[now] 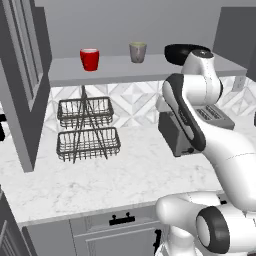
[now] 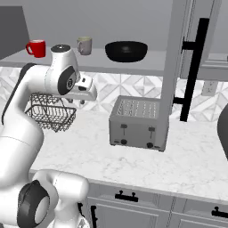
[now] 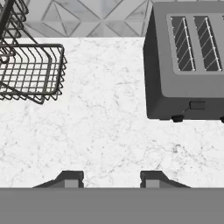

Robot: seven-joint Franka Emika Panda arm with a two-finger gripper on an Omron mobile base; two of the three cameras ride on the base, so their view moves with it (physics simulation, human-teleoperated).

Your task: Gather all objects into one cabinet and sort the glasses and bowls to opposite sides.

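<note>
Gripper (image 3: pixel 111 179) released, grasping nothing; above it I see red cup (image 1: pixel 90 59), beige cup (image 1: pixel 138 52), black bowl (image 2: pixel 126 50) shelved, sorting finished

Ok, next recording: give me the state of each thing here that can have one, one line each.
Red cup: upright on the cabinet shelf.
Grey-beige cup: upright on the shelf.
Black bowl: upright on the shelf.
Cabinet door: open.
Toaster: slots empty.
Wire basket rack: empty.
Tool: open, holding nothing, above the counter.
</note>
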